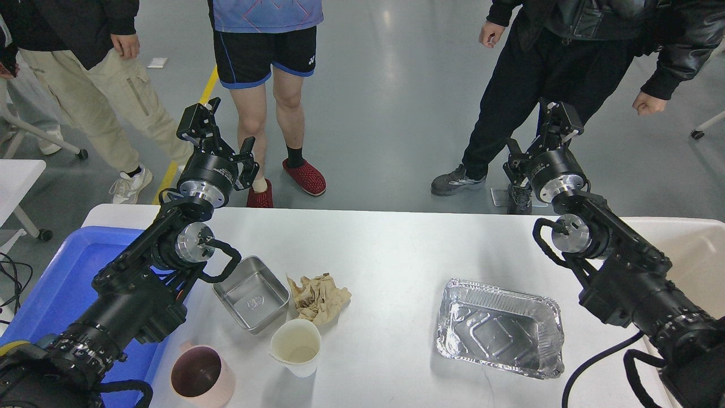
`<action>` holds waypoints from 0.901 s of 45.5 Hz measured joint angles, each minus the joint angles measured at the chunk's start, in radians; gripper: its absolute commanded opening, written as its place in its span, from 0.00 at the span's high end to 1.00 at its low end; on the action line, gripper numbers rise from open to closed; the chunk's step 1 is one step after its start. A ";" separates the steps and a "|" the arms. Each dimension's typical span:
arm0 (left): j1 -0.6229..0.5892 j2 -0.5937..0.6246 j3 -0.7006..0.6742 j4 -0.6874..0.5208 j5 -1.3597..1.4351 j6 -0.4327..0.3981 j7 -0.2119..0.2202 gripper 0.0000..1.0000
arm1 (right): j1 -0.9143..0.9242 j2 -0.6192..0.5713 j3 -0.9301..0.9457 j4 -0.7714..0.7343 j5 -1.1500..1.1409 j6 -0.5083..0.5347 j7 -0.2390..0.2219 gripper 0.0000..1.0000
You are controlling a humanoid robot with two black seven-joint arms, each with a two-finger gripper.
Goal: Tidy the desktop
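1. Across the frame's lower half, the desktop (396, 243) holds a foil tray (499, 327), paper cup (295, 345) and crumpled napkin (318, 297).
2. Upper left, the left gripper (224, 133) is spread, empty.
3. Upper right, the right gripper (538, 133): cannot tell.

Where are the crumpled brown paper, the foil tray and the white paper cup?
crumpled brown paper (318, 297), head view, middle of the wad
foil tray (552, 309), head view, right rim
white paper cup (308, 365), head view, outer wall

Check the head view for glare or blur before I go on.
Head view: sharp throughout; overhead light reflects softly off the desktop and floor; the foil tray glints brightly, hiding some detail; straight edges bow slightly near the frame borders.
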 measured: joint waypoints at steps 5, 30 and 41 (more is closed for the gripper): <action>-0.001 -0.018 0.005 0.000 0.006 0.000 -0.004 0.02 | 0.000 -0.002 0.000 0.000 0.000 0.000 0.000 0.00; 0.005 -0.083 -0.039 0.006 0.006 0.026 -0.061 0.02 | -0.007 0.002 0.001 0.001 0.000 0.000 0.000 0.00; -0.023 -0.082 0.089 -0.005 0.010 0.107 0.103 0.02 | -0.010 0.010 0.001 0.002 0.000 0.000 0.000 0.00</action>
